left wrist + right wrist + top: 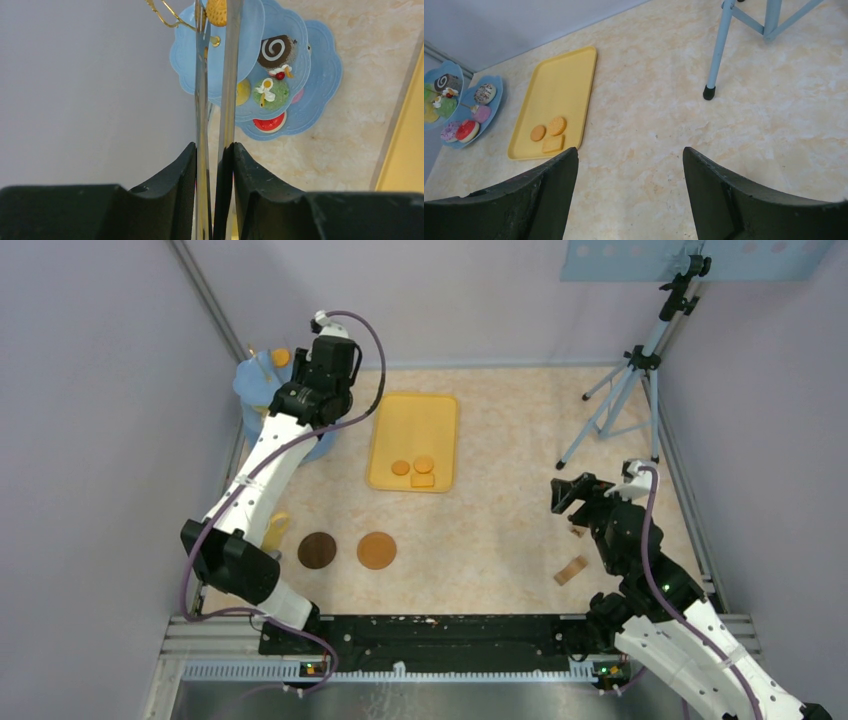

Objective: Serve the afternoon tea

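Note:
My left gripper (214, 146) is shut on the long metal tongs (201, 90), which reach up over the blue tiered stand (320, 75). An orange biscuit (216, 11) sits between the tong tips above the stand's top tier. The lower tiers carry a chocolate swirl cake (274, 50), a green cake (270, 93) and a red doughnut (269, 123). Three orange biscuits (413, 469) lie at the near end of the yellow tray (415, 415). Two brown coasters (317, 550) (377, 550) rest in front. My right gripper (630, 150) hovers open and empty over bare table.
A yellow mug (277, 530) shows partly behind the left arm. Two small wooden blocks (571, 570) (575, 532) lie near the right arm. A blue tripod (625, 390) stands at the back right. Grey walls close in the left, back and right sides.

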Controlling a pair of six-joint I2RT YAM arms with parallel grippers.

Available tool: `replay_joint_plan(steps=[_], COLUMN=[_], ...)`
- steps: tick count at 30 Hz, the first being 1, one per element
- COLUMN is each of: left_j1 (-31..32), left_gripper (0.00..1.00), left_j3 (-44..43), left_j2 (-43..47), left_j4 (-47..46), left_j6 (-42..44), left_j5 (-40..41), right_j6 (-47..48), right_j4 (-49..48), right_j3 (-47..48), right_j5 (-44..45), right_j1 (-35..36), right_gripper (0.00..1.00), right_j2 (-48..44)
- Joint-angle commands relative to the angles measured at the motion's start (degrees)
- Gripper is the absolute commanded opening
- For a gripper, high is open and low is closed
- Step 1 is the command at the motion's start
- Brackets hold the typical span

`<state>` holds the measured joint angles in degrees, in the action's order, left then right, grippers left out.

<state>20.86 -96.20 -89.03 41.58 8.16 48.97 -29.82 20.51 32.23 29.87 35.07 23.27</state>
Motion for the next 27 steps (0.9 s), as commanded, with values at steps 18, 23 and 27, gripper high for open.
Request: replay_joint_plan(steps=[18,23,27], left_j1=[1.80,3.69,6.43], left_gripper=[0.37,0.37,0.36], left_j3=[-4.13,-5.18,-5.59], left_j2=[3.43,5.89,8.03], left_j4=[1.75,3.47,5.38], left_j6=[-4.75,-6.25,-6.62], left_j5=[-6.55,-9.95,-14.08], right_j6=[0.44,-0.05,-0.44], right_j4=[-3.56,-4.17,-4.67], right_j3=[-0.11,-0.39,-0.88], right_j5=[-0.28,-1.04,-1.50], right_j1=[-0.28,-0.32,-0.28], right_gripper=[0.75,0.75,0.75], right_j2=[0.89,1.91,2.20])
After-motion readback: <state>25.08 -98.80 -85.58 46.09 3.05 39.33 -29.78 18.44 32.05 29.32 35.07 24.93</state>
